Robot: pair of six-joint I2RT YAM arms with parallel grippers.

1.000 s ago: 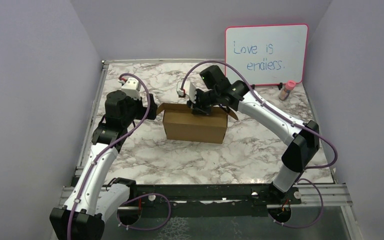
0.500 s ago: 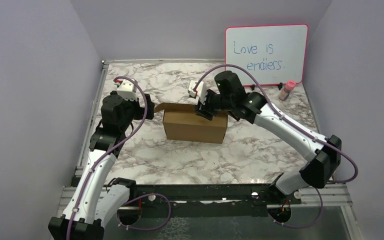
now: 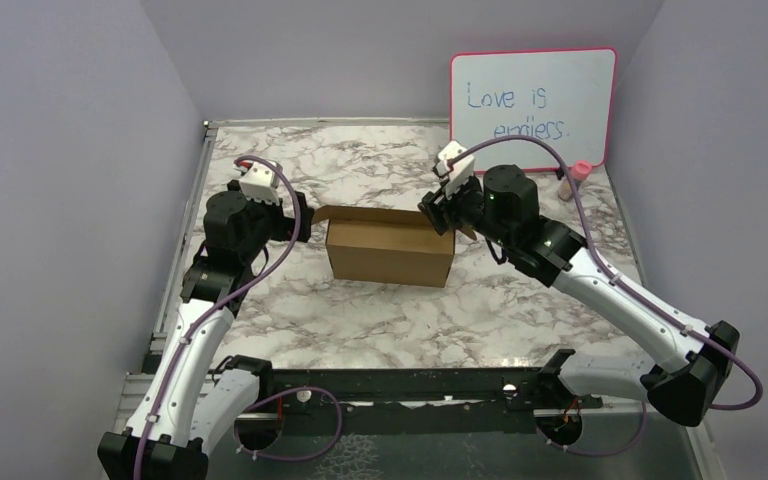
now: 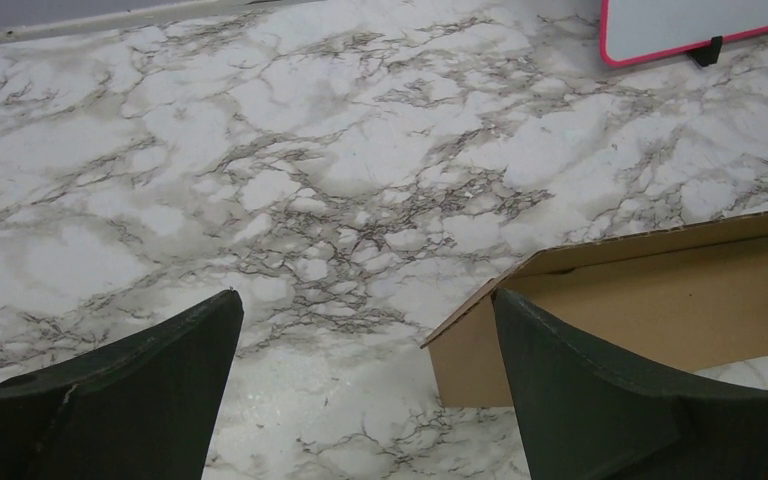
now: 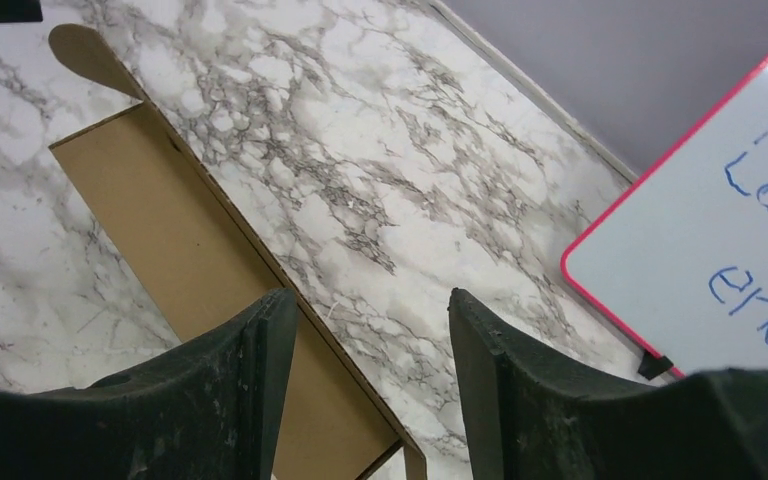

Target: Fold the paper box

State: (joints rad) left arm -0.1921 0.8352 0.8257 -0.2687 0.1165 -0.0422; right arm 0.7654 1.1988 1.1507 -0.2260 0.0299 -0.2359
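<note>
While our paper box (image 3: 390, 252) stands open-topped on the worktop (image 3: 360, 312), our left fingers (image 4: 610, 400) and right fingers (image 5: 210, 400) gape empty at either end. With nothing holding it, we judge any one-sided push could skid or tip it.

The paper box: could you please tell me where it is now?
In the top view the paper box stands on the table between the left gripper and the right gripper, the whiteboard behind it, rightward.
</note>
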